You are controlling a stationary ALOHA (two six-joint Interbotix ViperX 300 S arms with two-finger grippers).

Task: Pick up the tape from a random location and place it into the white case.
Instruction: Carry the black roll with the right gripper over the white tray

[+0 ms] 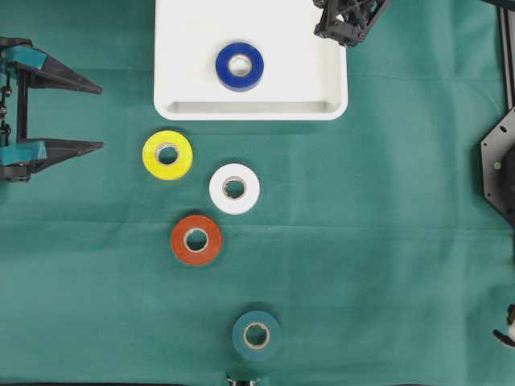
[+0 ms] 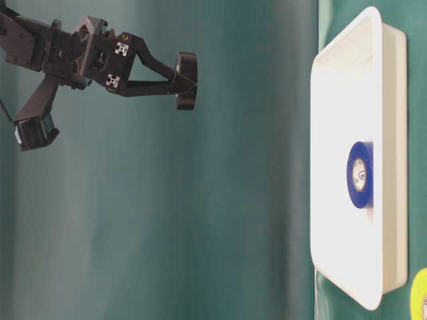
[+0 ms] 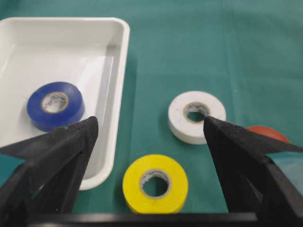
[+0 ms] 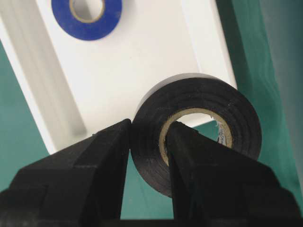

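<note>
Matte black, tapered wedge fingers (image 3: 236, 156); teal tape patches on left gripper (image 1: 92, 114); small white square markers on right gripper (image 2: 187, 81).

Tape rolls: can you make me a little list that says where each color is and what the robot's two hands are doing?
blue roll: lying flat inside the white case
black roll: held by the right end effector, one finger through its hole, above a corner of the case
yellow roll: on the green cloth, just below the case
white roll: on the cloth, between yellow and orange
orange roll: on the cloth
green roll: on the cloth, near the bottom edge
left end effector: open, holding nothing, at the left side
</note>
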